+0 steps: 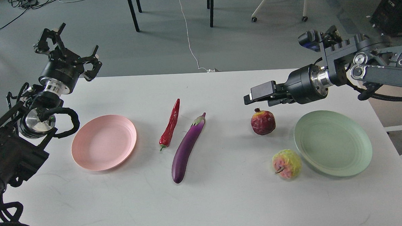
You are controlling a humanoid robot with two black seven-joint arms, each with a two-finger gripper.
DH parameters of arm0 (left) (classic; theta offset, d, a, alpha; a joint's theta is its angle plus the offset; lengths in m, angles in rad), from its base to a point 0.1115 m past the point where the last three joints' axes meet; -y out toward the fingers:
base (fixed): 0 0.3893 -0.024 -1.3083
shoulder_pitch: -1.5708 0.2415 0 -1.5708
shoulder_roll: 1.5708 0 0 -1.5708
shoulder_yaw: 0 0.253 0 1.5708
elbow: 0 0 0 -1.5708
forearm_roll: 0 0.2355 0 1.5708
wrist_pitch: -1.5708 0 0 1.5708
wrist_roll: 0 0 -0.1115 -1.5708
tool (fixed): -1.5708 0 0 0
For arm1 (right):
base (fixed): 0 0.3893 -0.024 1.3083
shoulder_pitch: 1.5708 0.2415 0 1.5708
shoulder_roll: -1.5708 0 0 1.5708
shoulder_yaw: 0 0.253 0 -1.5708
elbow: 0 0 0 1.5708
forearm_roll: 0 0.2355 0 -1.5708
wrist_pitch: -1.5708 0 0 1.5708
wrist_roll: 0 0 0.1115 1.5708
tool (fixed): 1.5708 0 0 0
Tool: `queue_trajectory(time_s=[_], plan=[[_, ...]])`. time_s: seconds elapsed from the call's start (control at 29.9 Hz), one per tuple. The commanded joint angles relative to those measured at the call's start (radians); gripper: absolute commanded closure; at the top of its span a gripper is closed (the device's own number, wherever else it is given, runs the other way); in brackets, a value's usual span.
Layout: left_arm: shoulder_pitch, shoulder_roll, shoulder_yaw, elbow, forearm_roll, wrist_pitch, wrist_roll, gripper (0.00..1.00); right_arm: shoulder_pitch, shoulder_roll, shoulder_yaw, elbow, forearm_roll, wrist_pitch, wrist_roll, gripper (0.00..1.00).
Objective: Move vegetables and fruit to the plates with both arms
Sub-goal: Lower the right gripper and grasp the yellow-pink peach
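Note:
A red chili pepper [170,125] and a purple eggplant [187,149] lie side by side at the table's middle. A pale pink plate [103,142] sits to their left. A dark red pomegranate [262,121] stands right of centre, with a bumpy yellow-green and pink fruit [286,164] nearer me. A pale mint green plate [333,142] sits at the right. My left gripper [70,47] is open and empty, raised over the table's far left corner. My right gripper [258,97] points left just above and behind the pomegranate, open and empty.
The white table [225,200] ends at its far edge [185,74] and right edge [399,155]. Beyond it are grey floor, table legs [133,14], a white cable [188,38] and a chair base [277,4].

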Motion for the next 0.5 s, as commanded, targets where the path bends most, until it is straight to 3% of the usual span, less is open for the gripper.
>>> queue_trajectory(time_s=[0.0, 0.47], plan=[[0.004, 0.003, 0.000, 0.000, 0.000, -0.001, 0.000, 0.02, 0.009, 0.010, -0.078, 0.050, -0.105, 0.000, 0.002, 0.01], [0.004, 0.016, -0.001, -0.015, -0.003, -0.001, 0.000, 0.02, -0.034, 0.121, -0.258, 0.060, -0.185, -0.039, 0.020, 0.04]])
